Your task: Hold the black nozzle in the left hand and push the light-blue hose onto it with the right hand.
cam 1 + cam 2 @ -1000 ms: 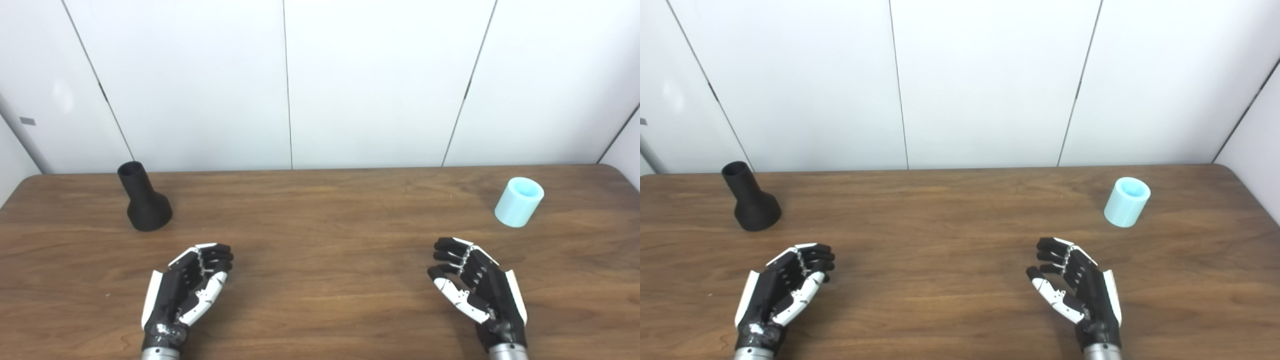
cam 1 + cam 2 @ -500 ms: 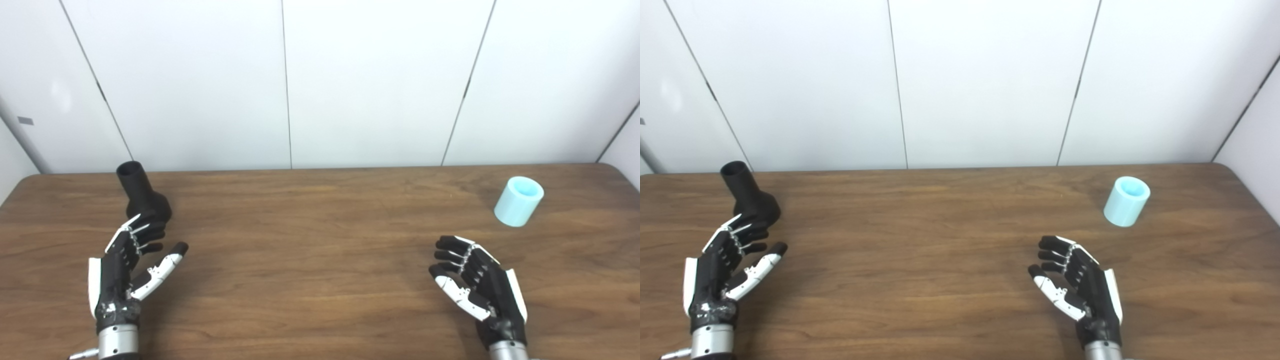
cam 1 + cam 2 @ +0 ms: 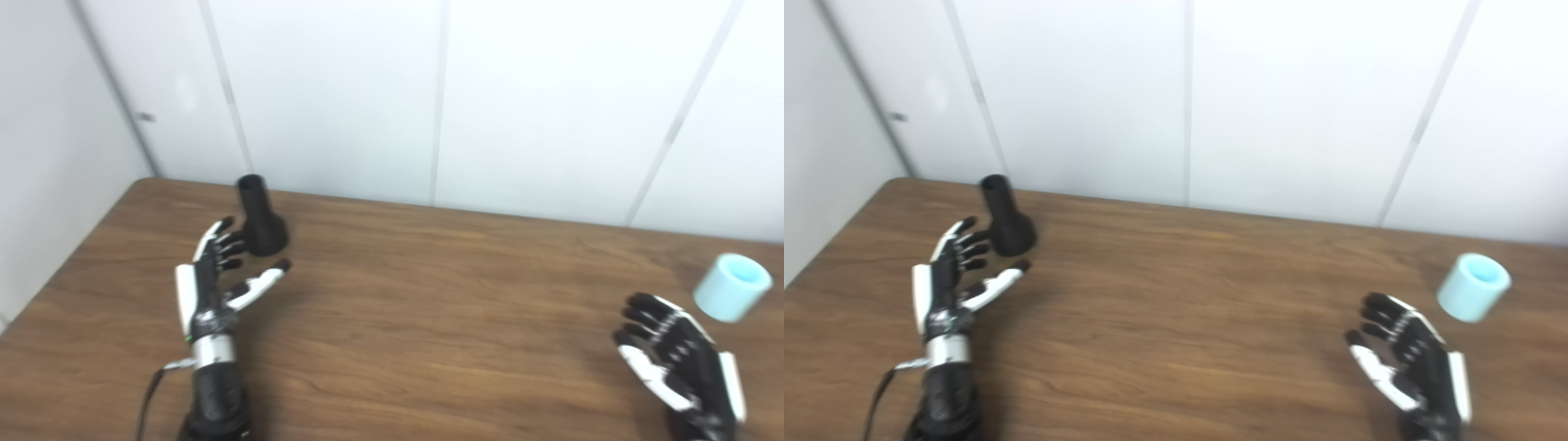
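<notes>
My wood-grain desk (image 3: 429,294) carries the black nozzle (image 3: 260,217), upright on its wide base at the far left, and the light-blue hose (image 3: 732,286), a short piece at the far right.

Both views are softly blurred. The right hand (image 3: 680,361) has its wrist cut off by the bottom edge, and the left hand's (image 3: 214,278) fingertips overlap the black nozzle's (image 3: 260,217) flared base, hiding whether they touch.
</notes>
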`<action>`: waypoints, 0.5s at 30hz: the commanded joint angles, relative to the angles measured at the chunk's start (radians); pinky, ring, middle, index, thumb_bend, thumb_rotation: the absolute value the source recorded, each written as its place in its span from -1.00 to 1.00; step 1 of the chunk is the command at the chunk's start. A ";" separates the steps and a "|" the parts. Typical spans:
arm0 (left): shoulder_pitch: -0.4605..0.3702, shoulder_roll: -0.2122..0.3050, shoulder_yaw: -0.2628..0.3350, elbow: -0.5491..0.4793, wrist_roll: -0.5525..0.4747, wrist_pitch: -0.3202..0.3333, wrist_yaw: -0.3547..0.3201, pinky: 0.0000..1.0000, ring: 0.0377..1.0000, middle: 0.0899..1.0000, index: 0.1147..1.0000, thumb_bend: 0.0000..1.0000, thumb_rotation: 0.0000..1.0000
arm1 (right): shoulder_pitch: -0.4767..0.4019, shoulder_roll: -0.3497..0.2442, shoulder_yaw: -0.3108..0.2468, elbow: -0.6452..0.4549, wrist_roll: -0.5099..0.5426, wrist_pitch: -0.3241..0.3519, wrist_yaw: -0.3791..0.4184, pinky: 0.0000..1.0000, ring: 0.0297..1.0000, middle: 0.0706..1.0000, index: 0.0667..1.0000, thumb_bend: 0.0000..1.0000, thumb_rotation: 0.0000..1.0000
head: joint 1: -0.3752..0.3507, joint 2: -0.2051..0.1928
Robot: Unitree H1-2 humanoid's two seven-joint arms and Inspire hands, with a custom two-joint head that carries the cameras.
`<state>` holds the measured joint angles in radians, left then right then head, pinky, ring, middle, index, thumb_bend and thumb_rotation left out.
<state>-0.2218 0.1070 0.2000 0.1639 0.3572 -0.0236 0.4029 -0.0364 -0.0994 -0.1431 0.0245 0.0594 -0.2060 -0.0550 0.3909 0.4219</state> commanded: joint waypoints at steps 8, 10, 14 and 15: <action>-0.077 -0.008 -0.041 0.054 0.062 0.075 0.068 0.28 0.48 0.62 0.75 0.84 -0.64 | -0.021 -0.044 -0.027 0.115 -0.003 -0.083 0.005 0.11 0.28 0.27 0.19 -0.41 -0.32 | 0.145 -0.038; -0.085 -0.006 -0.049 0.060 0.070 0.086 0.079 0.28 0.49 0.63 0.75 0.83 -0.64 | -0.023 -0.051 -0.028 0.119 -0.012 -0.085 0.002 0.06 0.23 0.23 0.16 -0.35 -0.20 | 0.158 -0.040; -0.096 -0.002 -0.053 0.055 0.053 0.101 0.070 0.35 0.57 0.70 0.81 0.83 -0.63 | -0.022 -0.061 -0.030 0.116 -0.015 -0.071 0.002 0.04 0.22 0.22 0.15 -0.29 -0.09 | 0.170 -0.040; -0.096 -0.002 -0.054 0.051 0.051 0.107 0.066 0.39 0.62 0.73 0.84 0.83 -0.60 | -0.022 -0.062 -0.031 0.115 -0.015 -0.066 0.002 0.04 0.22 0.21 0.14 -0.27 -0.07 | 0.170 -0.040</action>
<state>-0.2835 0.0996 0.1540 0.2277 0.4041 0.0709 0.4699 -0.0871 -0.1495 -0.1646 0.1040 0.0528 -0.2568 -0.0517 0.5599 0.3835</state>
